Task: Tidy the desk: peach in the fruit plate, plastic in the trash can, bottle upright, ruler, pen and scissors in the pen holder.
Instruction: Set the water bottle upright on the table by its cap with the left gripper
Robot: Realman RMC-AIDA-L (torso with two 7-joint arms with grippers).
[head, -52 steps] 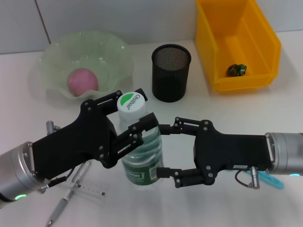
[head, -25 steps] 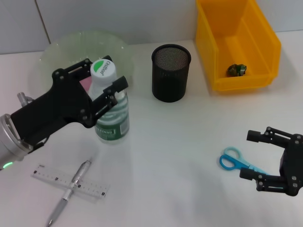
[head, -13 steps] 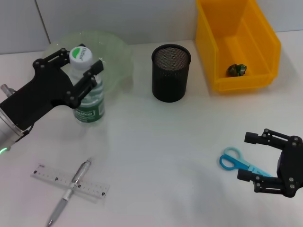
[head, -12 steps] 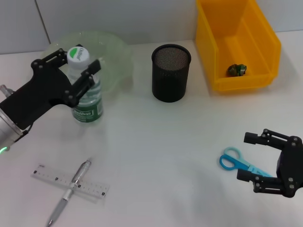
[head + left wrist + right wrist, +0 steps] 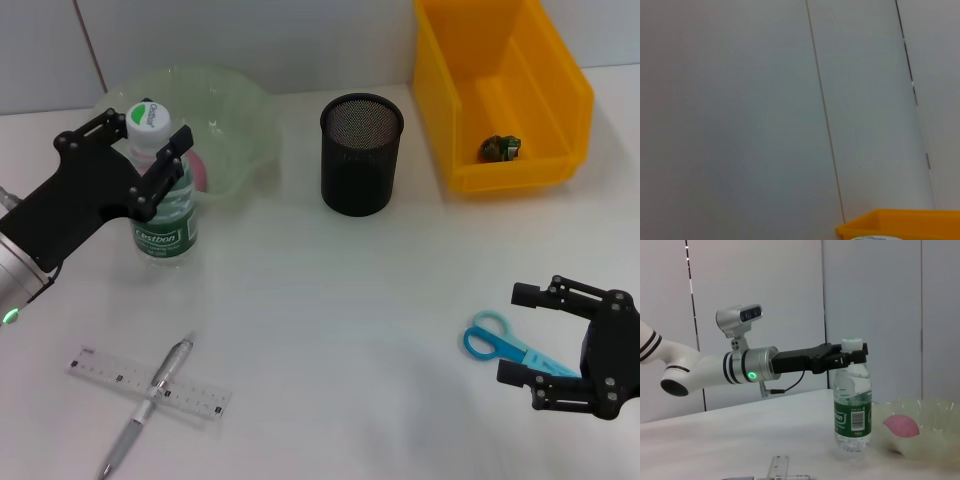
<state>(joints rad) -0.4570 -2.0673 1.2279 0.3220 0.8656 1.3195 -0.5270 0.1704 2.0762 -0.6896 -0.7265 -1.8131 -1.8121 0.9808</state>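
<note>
I see my left hand clamped around the neck of the bottle, just under its white and green cap. The bottle stands upright on the counter, right beside the fruit plate; the right wrist view shows its base resting on the surface. The peach lies inside the plate, partly hidden behind the bottle in the head view. My right hand hovers low on my right with its fingers spread apart and nothing between them, the blue scissors lying just beside it. The ruler and pen lie crossed near me on my left. The black mesh pen holder stands between the plate and the yellow trash can, where a small green scrap lies
</note>
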